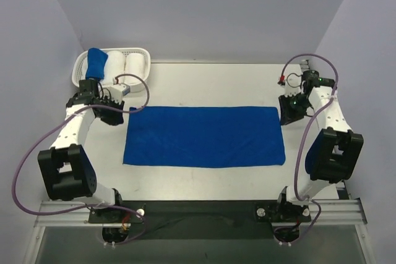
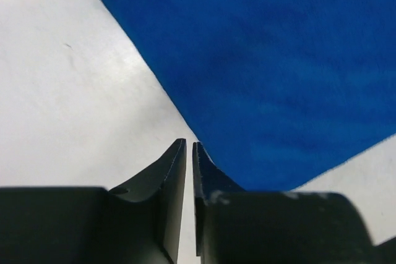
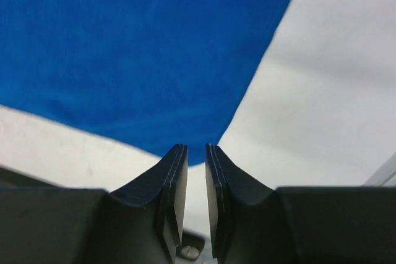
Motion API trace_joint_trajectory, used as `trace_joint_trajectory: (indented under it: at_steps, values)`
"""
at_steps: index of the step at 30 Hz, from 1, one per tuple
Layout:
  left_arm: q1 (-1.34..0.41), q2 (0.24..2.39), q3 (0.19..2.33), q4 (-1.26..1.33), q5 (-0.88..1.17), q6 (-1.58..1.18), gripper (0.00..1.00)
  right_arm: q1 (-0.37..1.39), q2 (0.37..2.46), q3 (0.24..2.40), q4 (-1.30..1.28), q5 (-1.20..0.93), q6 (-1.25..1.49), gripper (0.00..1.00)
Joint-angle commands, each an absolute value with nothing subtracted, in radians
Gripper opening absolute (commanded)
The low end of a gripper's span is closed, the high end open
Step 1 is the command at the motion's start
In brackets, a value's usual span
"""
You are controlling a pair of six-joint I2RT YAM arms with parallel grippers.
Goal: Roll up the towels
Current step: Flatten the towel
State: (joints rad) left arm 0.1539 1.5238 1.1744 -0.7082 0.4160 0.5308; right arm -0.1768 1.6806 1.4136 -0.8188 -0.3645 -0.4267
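A royal-blue towel lies flat and spread out in the middle of the table. It fills the upper right of the left wrist view and the upper left of the right wrist view. A rolled blue towel bundle stands in the white basket at the back left. My left gripper hovers at the flat towel's far left corner, jaws shut and empty. My right gripper hovers at the far right corner, jaws almost together with a narrow gap, holding nothing.
Two white towel rolls lie in the basket beside the blue bundle. Grey walls close in the back and both sides. The arms' bases and a metal rail run along the near edge.
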Motion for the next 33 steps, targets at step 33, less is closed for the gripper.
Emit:
trace_joint_trajectory:
  at_steps: [33]
  values:
    - [0.031,1.491,0.836,-0.764,0.339,0.644,0.06,-0.150,1.764,0.948,-0.723,-0.095,-0.485,0.10]
